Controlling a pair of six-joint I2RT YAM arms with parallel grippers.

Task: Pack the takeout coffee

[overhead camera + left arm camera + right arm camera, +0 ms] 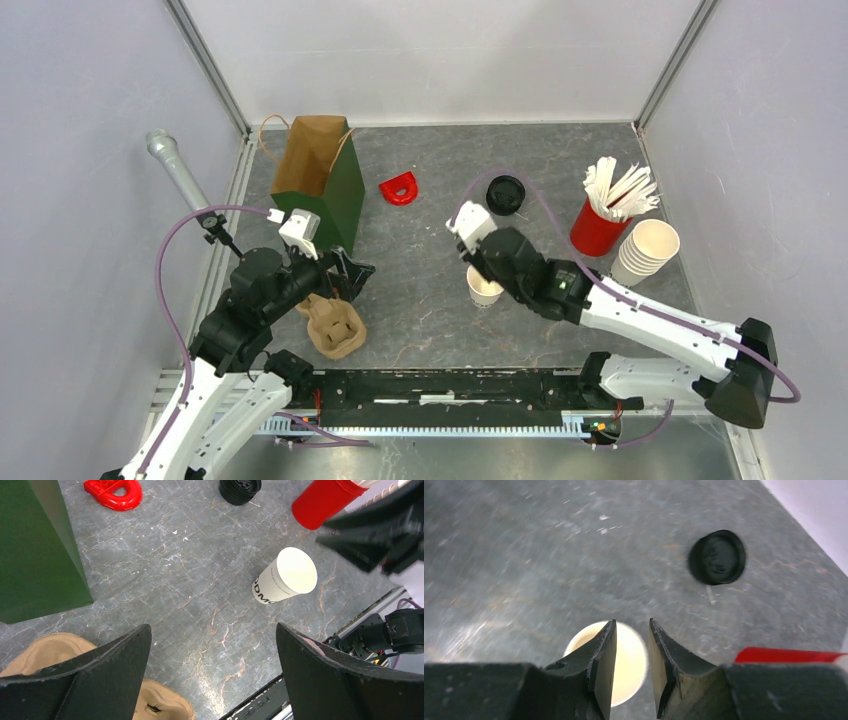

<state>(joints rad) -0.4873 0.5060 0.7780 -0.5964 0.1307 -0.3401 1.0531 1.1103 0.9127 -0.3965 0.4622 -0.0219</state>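
Cup (483,291) stood upright, lidless, on the desk (420,265) near the black lids (505,194); right pincer (631,622) hung over its mouth, slightly parted, holding nothing. Left pincer (212,627) gaped wide, empty. Looks like the lidding step: next move needs a lid fetched and seated squarely.

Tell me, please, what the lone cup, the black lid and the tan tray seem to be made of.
Cup: likely paper, matte cream wall with printed lettering. Lid: probably plastic, black with a slight sheen and moulded ridges. Tray: seemingly moulded pulp, dull tan, soft rounded hollows.
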